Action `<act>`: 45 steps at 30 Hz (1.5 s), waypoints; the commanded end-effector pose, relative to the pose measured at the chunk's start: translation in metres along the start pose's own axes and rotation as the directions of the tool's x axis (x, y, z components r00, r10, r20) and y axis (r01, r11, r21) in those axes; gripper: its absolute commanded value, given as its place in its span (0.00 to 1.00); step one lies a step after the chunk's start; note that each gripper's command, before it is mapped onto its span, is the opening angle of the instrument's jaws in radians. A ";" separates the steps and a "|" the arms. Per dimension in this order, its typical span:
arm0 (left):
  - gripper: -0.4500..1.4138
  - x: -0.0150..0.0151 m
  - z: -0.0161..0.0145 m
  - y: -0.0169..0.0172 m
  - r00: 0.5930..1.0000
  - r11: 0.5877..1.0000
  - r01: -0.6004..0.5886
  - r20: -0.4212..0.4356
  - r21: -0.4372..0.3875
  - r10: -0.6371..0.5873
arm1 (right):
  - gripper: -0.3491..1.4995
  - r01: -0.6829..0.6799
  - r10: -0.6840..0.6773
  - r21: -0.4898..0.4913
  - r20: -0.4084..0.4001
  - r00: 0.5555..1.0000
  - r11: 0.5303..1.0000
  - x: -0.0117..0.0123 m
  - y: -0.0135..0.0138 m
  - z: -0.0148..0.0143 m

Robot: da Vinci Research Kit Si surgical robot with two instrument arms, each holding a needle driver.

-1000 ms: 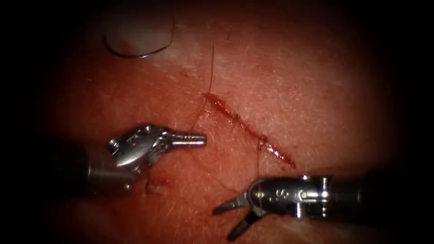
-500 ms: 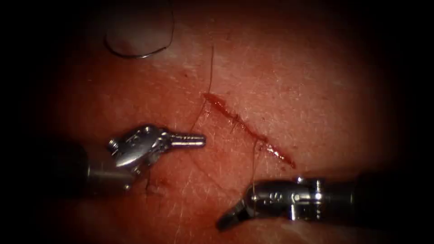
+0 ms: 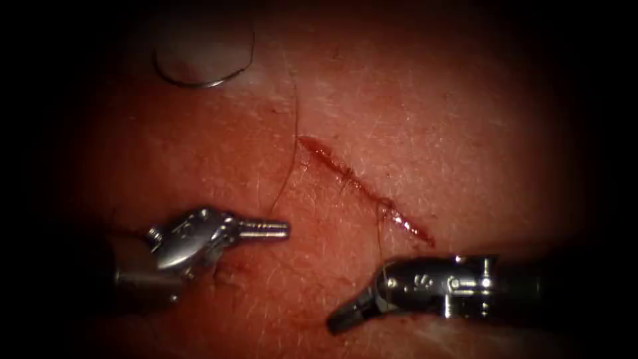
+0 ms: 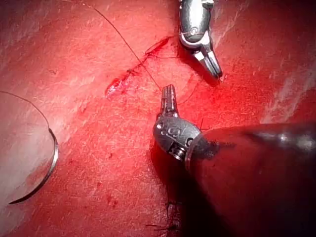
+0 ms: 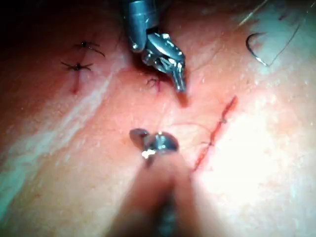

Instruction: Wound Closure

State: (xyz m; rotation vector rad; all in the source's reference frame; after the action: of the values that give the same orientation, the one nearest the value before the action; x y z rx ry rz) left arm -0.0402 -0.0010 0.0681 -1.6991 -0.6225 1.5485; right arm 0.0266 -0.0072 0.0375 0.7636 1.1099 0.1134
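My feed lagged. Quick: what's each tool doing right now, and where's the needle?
Left tool: shut, apparently holding thread.
Right tool: shut, apparently on thread.
Needle: held by neither, lying on the tissue, left of the cut.

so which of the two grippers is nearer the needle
The left gripper, on the left of the cut. The needle lies free on the tissue on that side; the right gripper sits below the cut, farther off.

red tissue (image 3: 465,133) with a darker red cut (image 3: 362,189), dark thread (image 3: 292,139), silvery needle (image 4: 49,163).
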 end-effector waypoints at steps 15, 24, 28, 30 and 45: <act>0.00 -0.0030 -0.0026 0.0076 1.000 1.000 0.023 0.018 -0.015 -0.023 | 0.00 -0.291 0.206 -0.379 -0.249 0.946 0.878 -0.0020 0.0041 -0.0093; 0.00 -0.0013 -0.0053 0.0110 0.999 0.999 0.043 0.025 -0.025 -0.042 | 0.00 -0.338 0.256 -0.423 -0.240 0.936 0.841 -0.0027 0.0050 -0.0116; 0.00 -0.0003 -0.0063 0.0124 0.998 0.998 0.059 0.026 -0.022 -0.059 | 0.00 -0.322 0.248 -0.436 -0.218 0.944 0.840 -0.0026 0.0052 -0.0117; 0.00 0.0003 -0.0069 0.0131 0.998 0.998 0.053 0.027 -0.021 -0.053 | 0.00 -0.307 0.241 -0.457 -0.197 0.950 0.835 -0.0025 0.0054 -0.0118; 0.00 0.0014 -0.0123 0.0178 0.999 0.999 0.044 0.026 0.005 -0.045 | 0.00 -0.252 0.197 -0.554 -0.158 0.968 0.793 -0.0007 0.0072 -0.0152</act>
State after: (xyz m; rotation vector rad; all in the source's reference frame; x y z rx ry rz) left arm -0.0296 -0.0123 0.0524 -1.6552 -0.6578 1.5431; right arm 0.0149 0.0059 0.0385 0.3341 0.9887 0.6680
